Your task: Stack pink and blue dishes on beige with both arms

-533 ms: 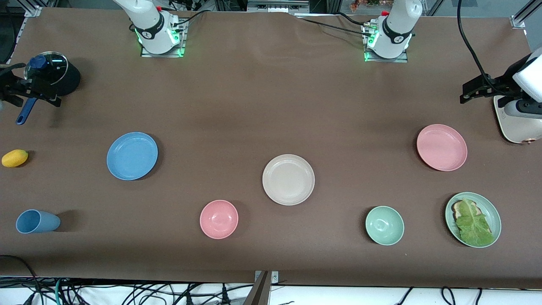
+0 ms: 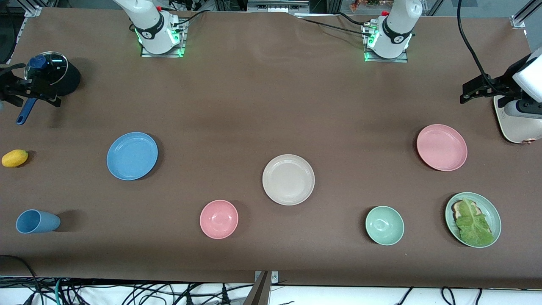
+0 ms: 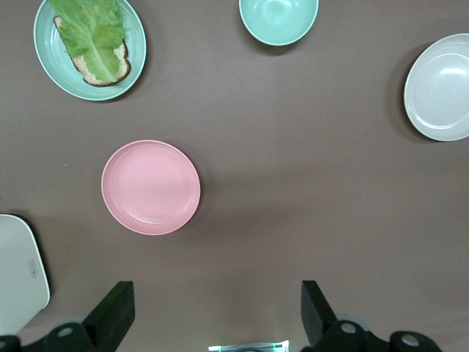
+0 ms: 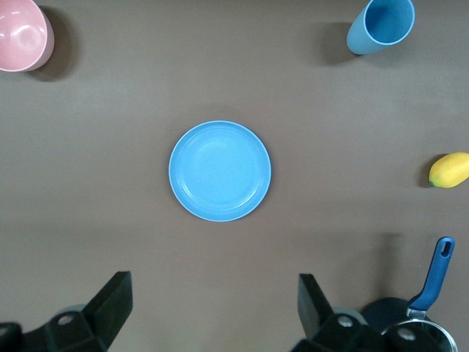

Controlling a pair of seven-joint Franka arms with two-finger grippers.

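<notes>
Beige plate (image 2: 288, 179) lies flat near the middle of the brown desk (image 2: 262, 97), bare, with nothing stacked on it. Nearest the front camera sit a blue cup (image 2: 37, 221) standing upright toward the right arm's end, a small pink bowl (image 2: 219, 219) just nearer than the beige plate, a green bowl (image 2: 384, 225), and a green plate (image 2: 473, 219) carrying toast and a lettuce leaf toward the left arm's end. Farther from the camera, the blue plate (image 2: 132, 156) rests toward the right arm's end with a yellow lemon (image 2: 15, 158) out by the desk edge, and the pink plate (image 2: 441, 147) rests toward the left arm's end, near a cream toaster (image 2: 514, 125). Farther still stands a dark pot (image 2: 53, 77) with a glass lid and blue handle. The right end effector (image 4: 212, 308) hovers high over the desk by the pot, fingers spread wide and holding nothing; the left end effector (image 3: 216, 312) hovers by the toaster, likewise spread and holding nothing.
</notes>
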